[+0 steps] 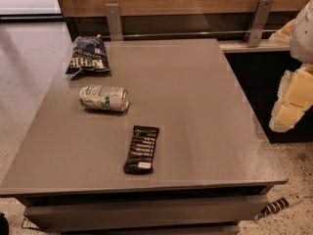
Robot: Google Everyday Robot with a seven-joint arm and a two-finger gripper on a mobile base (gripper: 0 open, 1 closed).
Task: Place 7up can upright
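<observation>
Can: The can (104,98) lies on its side on the left part of the table (195,97). Its shiny top faces right. It is not standing up yet.
Pincer: The pincer (289,101) is at the right edge of the view, out past the side of the table and well apart from the can. It is released, not clenched.
Neighbours: The bag (88,55) sits behind the can, near but not touching. The wrapper (141,149) lies in front of it and a bit to the right, also not touching.
Worry, rolling: The can is round. A small bump from the pincer would likely make it roll back toward the bag or forward toward the wrapper.
Worry, slipping: The can looks smooth. A weak or crooked hold may let it slide out while it is being turned up.
Worry, tipping: If the can is let go while it leans, it will likely fall over again.
Worry, reach: The arm has to cross most of the table, so it could brush the wrapper on the way.
</observation>
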